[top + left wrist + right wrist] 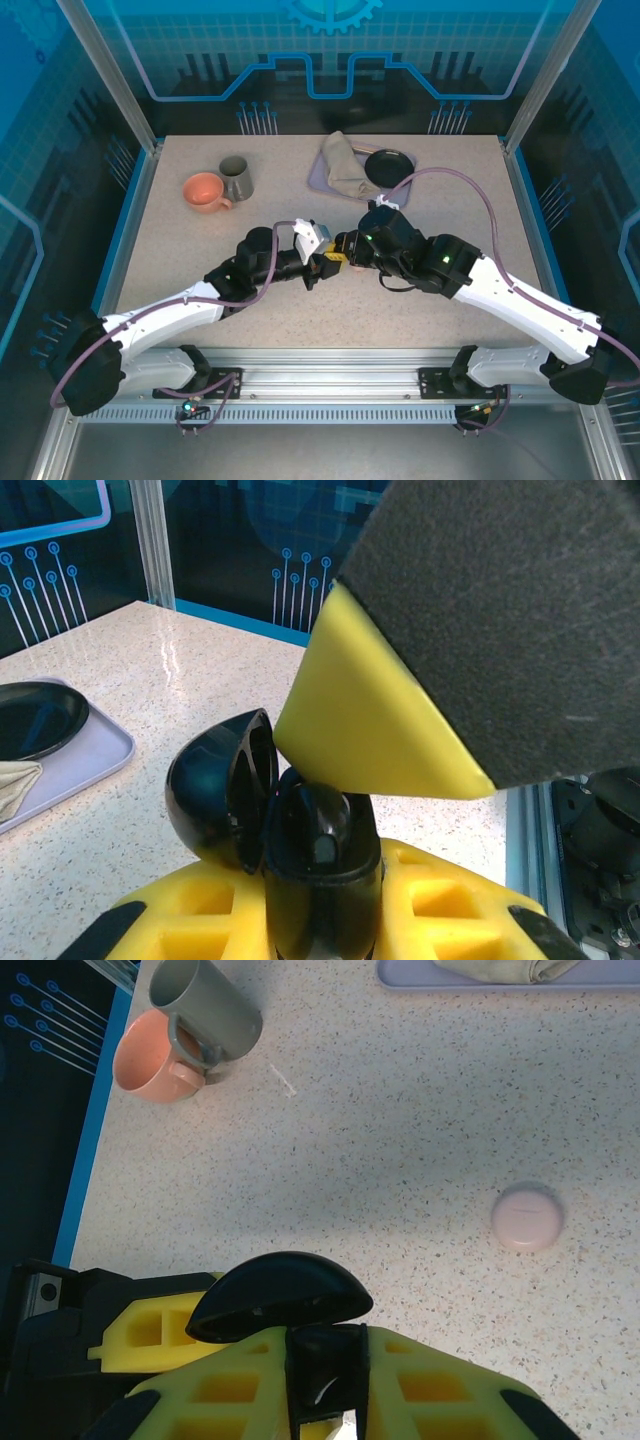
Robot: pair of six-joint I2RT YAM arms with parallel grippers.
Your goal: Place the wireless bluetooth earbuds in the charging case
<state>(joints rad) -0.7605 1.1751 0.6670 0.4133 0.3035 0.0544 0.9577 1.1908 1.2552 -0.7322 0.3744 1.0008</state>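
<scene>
One black charging case (222, 790), lid open, sits clamped in your left gripper (322, 910). Your right gripper (325, 1380) stands narrow just over it; you cannot tell whether it holds anything.

My right claw (327, 1370) hangs over a pale speckled stone-look table (400, 1110). Ahead-left of it sit a salmon ceramic cup (150, 1060) and a grey mug (205, 1005), side by side. Ahead-right lies a round pale-pink case (526, 1217), and farther ahead a lavender tray (400, 978).

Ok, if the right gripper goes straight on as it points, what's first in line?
Probably the open black charging case in the left gripper, directly ahead of the right gripper; gap unclear.
</scene>
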